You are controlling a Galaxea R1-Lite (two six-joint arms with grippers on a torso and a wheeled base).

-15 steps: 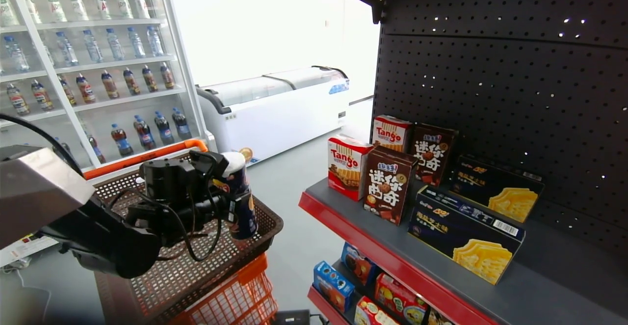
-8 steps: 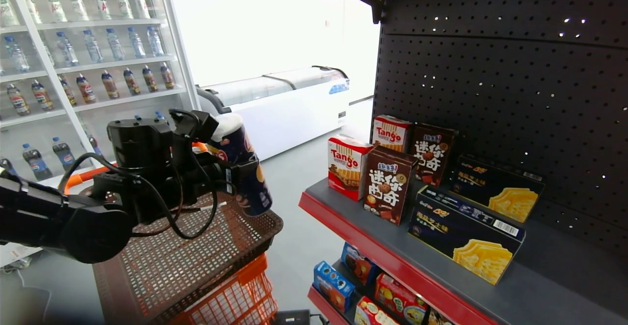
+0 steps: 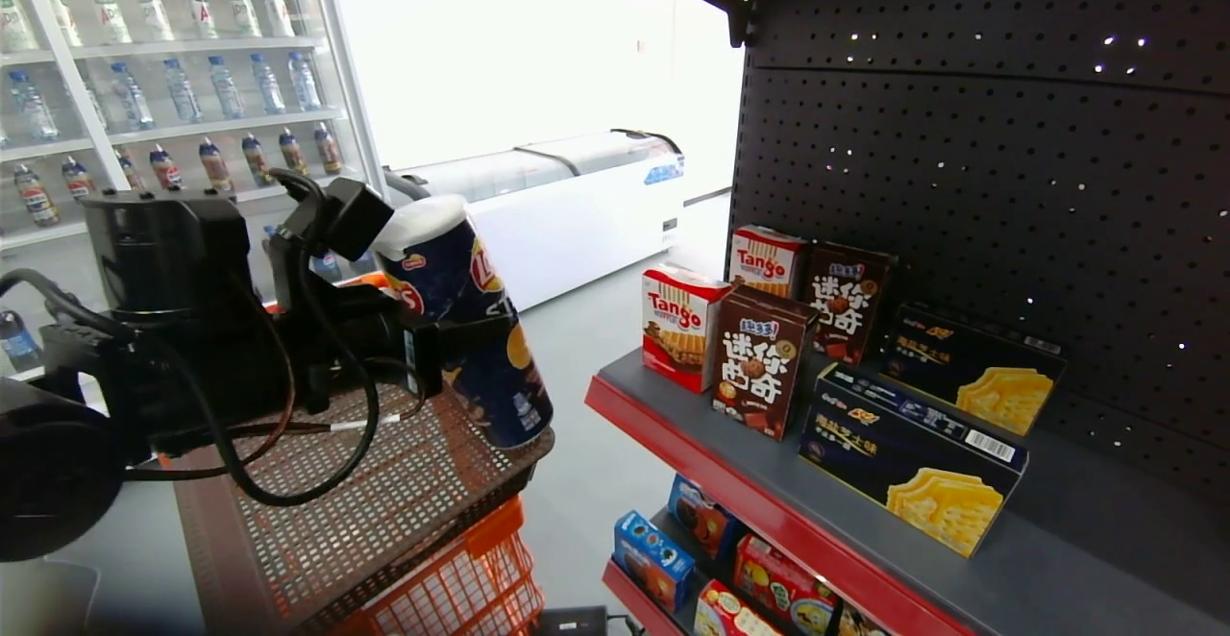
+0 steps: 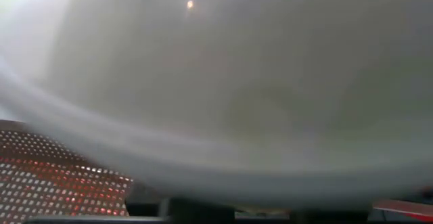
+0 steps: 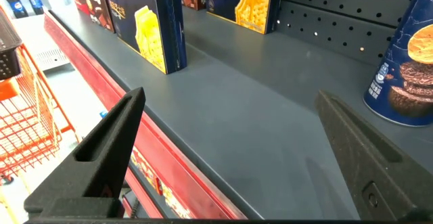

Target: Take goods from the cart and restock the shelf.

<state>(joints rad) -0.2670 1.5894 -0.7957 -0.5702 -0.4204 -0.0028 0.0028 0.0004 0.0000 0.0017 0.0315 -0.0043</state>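
Pinched in the left claw (image 3: 413, 281): one chip can (image 3: 500, 367), tilted, white lid uppermost. Raised over the last second from low over the cart basket (image 3: 317, 521) to well clear of it, basket now below the claw, and carried nearer the shelf (image 3: 730, 463) beyond the can. Judged: pick complete, transfer to shelf begun. Spread wide above bare shelf deck: right claw (image 5: 230, 99).
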